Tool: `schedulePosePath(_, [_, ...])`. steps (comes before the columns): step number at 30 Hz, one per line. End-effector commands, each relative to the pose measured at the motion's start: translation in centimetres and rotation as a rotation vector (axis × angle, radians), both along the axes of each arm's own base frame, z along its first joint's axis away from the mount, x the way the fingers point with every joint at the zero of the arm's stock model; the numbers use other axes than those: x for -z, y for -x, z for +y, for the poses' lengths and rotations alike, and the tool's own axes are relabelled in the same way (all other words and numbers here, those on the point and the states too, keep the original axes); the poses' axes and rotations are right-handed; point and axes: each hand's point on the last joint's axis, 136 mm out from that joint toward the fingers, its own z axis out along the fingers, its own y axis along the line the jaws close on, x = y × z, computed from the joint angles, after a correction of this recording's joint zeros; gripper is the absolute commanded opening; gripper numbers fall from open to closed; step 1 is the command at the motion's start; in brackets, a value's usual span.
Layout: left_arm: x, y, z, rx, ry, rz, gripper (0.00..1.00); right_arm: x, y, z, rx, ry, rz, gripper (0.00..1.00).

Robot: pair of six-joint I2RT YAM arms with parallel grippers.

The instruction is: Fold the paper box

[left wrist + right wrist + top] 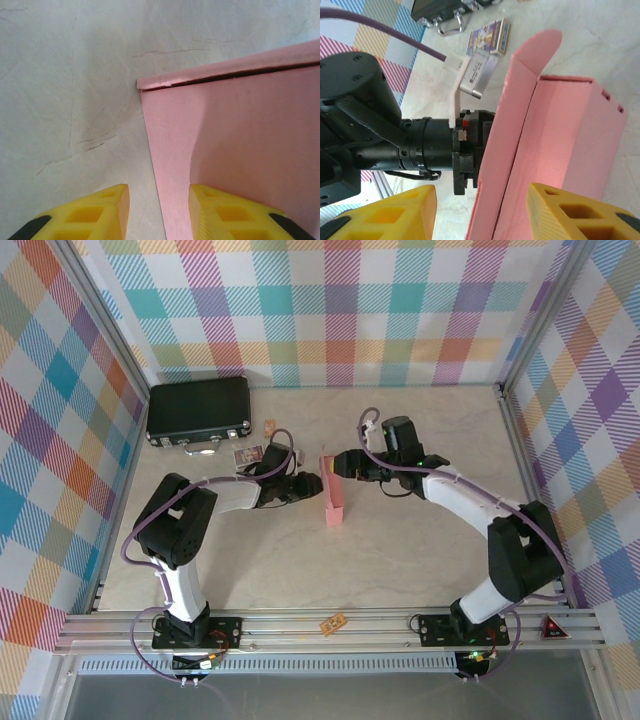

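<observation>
- Pale table [400, 570] inside plaid walls; black case [198, 412] at far left, well apart from the work.
- Paper box [334, 492] at the table's middle, narrow pink strip running near to far, between the two arms.
- Step in hand, as judged: mid-fold. Body already shaped into an open trough, closing not yet done.
- Long flap [520, 105] with rounded end standing up along the box's left side, untucked; small notches at the right wall's end in the right wrist view.
- Left gripper [310, 486] against the box's left side; fingers [112, 205] spread, straddling a pink wall's edge, bare table between the left finger and the cardboard, so no pinch seen.
- Right gripper [342, 468] at the box's far end, reaching in from the right; fingers [555, 205] wide apart, flap and wall between them, no squeeze visible.
- Next move, as judged: flap to be pushed right, over the opening, and tucked behind the right wall; needs the left side braced so thin card neither buckles nor slides.
- Small printed card pack [247, 454] just near of the case, not involved.
</observation>
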Motion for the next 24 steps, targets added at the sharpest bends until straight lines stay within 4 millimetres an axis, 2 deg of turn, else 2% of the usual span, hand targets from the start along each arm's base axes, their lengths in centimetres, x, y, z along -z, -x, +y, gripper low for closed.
schedulePosePath(1, [-0.5, -0.6, 0.4, -0.009, -0.023, -0.013, 0.36, 0.6, -0.5, -1.6, 0.097, 0.079, -0.001, 0.51])
schedulePosePath(3, [-0.6, -0.7, 0.6, -0.012, -0.031, -0.018, 0.36, 2.1, -0.9, -2.9, 0.166, 0.142, 0.045, 0.50])
schedulePosePath(5, [-0.8, -0.7, 0.6, -0.010, -0.036, -0.023, 0.37, 3.4, -0.9, -3.3, 0.179, 0.164, 0.101, 0.48])
schedulePosePath(8, [-0.9, -1.0, 0.6, -0.009, -0.043, -0.024, 0.37, 4.5, -0.5, -2.4, 0.126, 0.133, 0.147, 0.47])
schedulePosePath(17, [-0.7, -1.6, -0.1, 0.020, -0.042, -0.015, 0.36, 5.8, -0.1, 0.4, -0.001, 0.025, 0.213, 0.47])
schedulePosePath(20, [-0.7, -2.0, -0.5, 0.037, -0.040, -0.014, 0.36, 6.6, -0.2, 0.7, -0.001, 0.012, 0.240, 0.46])
schedulePosePath(24, [-0.7, -2.6, -1.0, 0.050, -0.040, -0.016, 0.36, 8.2, -0.4, 0.0, 0.075, 0.043, 0.292, 0.43])
